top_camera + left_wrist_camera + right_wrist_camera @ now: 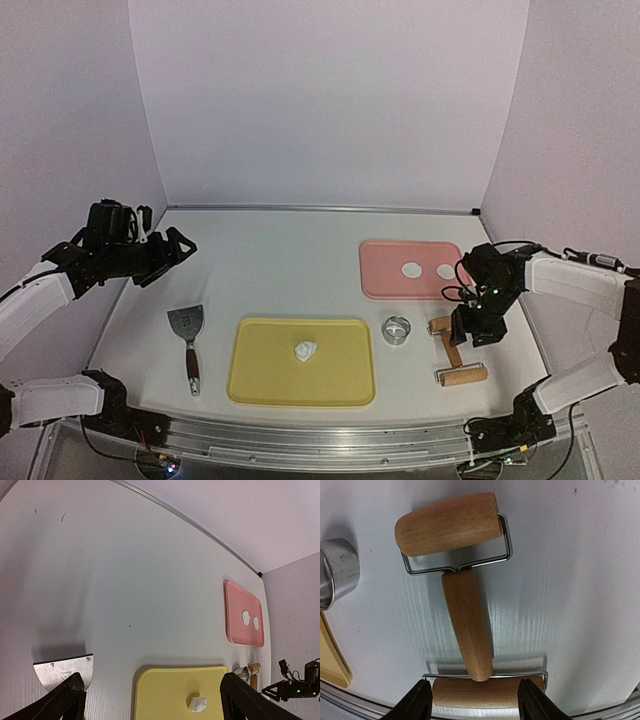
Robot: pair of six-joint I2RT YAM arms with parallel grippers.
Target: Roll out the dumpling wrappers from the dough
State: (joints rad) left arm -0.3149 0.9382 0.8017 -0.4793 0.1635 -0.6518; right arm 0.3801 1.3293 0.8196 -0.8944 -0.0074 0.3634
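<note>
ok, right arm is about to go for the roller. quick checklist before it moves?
1. Right gripper open and empty: ok.
2. Roller lying flat on the table, apart from the ring cutter: ok.
3. Gripper fingers lined up on the handle: cannot tell. In the wrist view they frame the near roller head, not the handle.
4. Dough in the middle of the yellow tray, not yet flattened: ok.
5. Left gripper open, raised off to the left, away from the tray: ok.
</note>
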